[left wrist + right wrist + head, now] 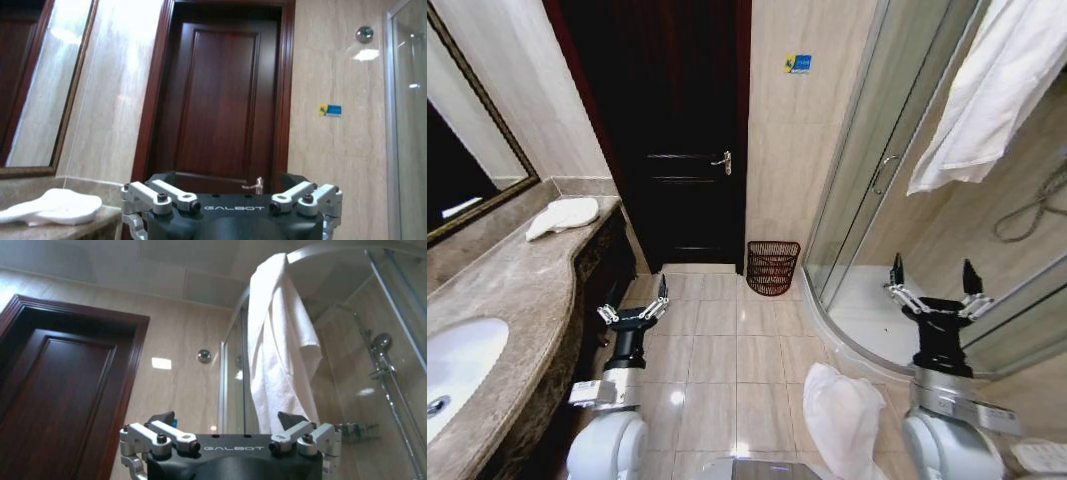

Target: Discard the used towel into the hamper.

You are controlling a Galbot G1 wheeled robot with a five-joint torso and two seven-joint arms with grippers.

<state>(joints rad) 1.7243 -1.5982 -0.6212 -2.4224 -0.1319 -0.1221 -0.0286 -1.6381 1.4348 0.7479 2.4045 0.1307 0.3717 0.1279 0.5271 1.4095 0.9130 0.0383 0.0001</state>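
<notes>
Hamper (773,267) on floor against wall, between door (663,130) and shower enclosure (867,200). White towel (987,90) draped over enclosure top. Left hand (634,309) and right hand (935,292) both spread, empty, raised.

- The hamper (773,267) is openwork woven wicker in dark reddish-brown, matt and ribbed.
- The hanging towel (280,345) is soft white cloth with a nubby, matt look; so is the folded towel (562,215) on the counter (507,290).
- That counter is polished stone, mottled grey-brown.
- The door (223,100) is dark wood with a low sheen; its handle (722,162) is bright metal.
- Floor tiles (727,350) are glossy beige — light glints off them.
- The shower enclosure (867,170) is clear glass in a metal frame.
- Both grippers — left gripper (634,311), right gripper (934,289) — have pale metal links on matt black bodies.
</notes>
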